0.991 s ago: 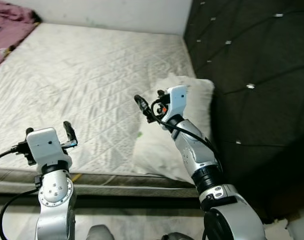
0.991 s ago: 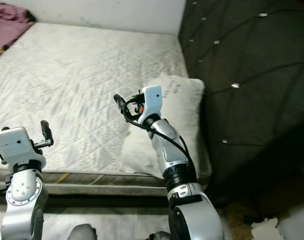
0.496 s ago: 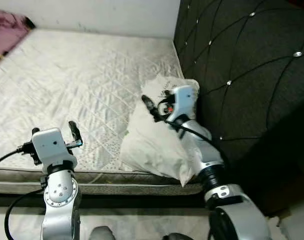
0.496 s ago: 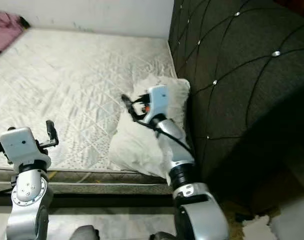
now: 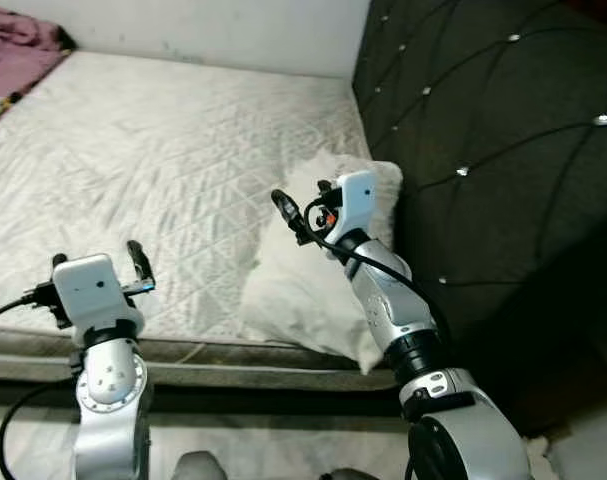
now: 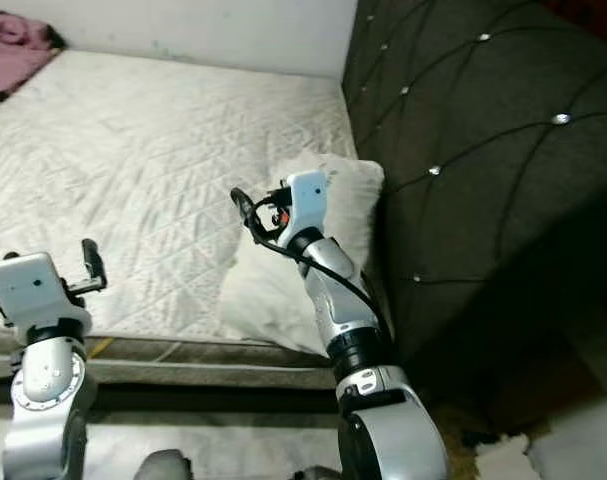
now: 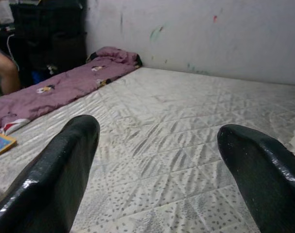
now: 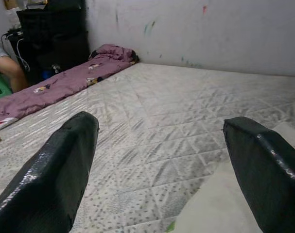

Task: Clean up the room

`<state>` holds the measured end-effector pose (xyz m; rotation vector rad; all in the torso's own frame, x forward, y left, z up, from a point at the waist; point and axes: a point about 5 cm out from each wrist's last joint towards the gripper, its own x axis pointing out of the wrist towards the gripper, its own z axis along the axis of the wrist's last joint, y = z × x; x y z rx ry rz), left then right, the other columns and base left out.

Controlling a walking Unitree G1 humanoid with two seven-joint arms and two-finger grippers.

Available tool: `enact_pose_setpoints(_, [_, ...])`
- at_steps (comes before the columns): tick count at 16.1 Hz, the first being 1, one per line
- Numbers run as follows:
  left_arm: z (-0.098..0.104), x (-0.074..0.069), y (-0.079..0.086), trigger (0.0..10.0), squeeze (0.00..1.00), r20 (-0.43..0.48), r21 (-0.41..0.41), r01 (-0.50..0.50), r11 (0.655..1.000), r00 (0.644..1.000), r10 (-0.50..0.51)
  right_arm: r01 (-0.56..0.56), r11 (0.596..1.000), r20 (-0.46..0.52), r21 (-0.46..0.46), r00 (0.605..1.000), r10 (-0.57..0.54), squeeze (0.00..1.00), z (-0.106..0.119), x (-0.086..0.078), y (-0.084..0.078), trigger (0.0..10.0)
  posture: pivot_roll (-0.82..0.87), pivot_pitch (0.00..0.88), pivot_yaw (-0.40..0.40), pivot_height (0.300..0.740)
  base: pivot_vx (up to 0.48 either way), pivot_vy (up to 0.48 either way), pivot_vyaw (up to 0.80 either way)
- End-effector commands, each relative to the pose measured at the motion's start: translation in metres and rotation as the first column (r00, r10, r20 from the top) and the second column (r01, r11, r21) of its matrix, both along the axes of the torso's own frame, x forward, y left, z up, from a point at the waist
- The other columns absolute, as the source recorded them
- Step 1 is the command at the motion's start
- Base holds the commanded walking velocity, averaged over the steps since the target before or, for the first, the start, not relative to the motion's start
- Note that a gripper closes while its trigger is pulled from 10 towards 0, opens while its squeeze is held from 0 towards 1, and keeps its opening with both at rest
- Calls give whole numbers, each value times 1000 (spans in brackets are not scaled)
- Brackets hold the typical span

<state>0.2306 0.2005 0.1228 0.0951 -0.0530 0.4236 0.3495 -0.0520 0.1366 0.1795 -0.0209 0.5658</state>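
A bare mattress (image 5: 173, 160) with a pale, diamond-quilted cover spans the scene, its thick edge facing the robot. At the robot's right rises a dark headboard (image 5: 503, 150), padded and tufted in diamonds, with small shiny studs at the crossings. A white wall (image 7: 210, 34) with faint coloured smudges bounds the far side of the bed. Along the mattress's far left edge lies a rumpled purple blanket (image 7: 60, 87) with small printed figures; beyond it stands a dark piece of furniture (image 8: 50, 39), and a person's bare limb (image 7: 4, 70) appears beside it, though which limb is hard to tell.

A soft white pillow (image 5: 303, 290), plump and creased, lies on the mattress in the corner against the headboard, one corner overhanging the mattress's near edge.

The right end effector (image 5: 288, 215) is raised over the pillow, its silver arm crossing above it; in the right wrist view its two black, textured fingers (image 8: 55, 170) stand wide apart with nothing between them. The left end effector (image 5: 138, 265) hovers over the near edge of the mattress, well apart from the pillow; its glossy black fingers (image 7: 55, 170) are likewise spread and empty.
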Motion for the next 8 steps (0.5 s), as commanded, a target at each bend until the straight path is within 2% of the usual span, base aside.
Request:
enact_pose_setpoints(1, [1,2,-5,10000,0,5,-14,18,1000,1000,-18,24,1000,-11,-12,1000,-24,0,-2,2,-7,10000,74,15,-76,740,0,-375,0])
enact_pose_setpoints(2, [1,2,-5,10000,0,7,-12,17,1000,1000,-17,25,1000,-11,-13,1000,-25,0,-2,2,-7,10000,74,15,-76,740,0,-356,0])
enact_pose_setpoints(6, [3,1,-5,10000,0,31,-8,30,1000,999,-30,29,999,-9,-17,1000,-29,0,-1,4,-8,10000,76,12,-79,740,0,0,0])
enact_pose_setpoints(7, [4,1,-5,10000,0,36,-8,39,999,999,-39,41,999,-2,-23,999,-41,0,-1,4,-10,10000,75,11,-79,740,0,0,0])
enact_pose_setpoints(8, [4,1,-6,10000,0,37,-7,54,999,998,-54,104,993,19,-49,994,-103,0,1,6,-17,10000,74,8,-81,740,0,0,0])
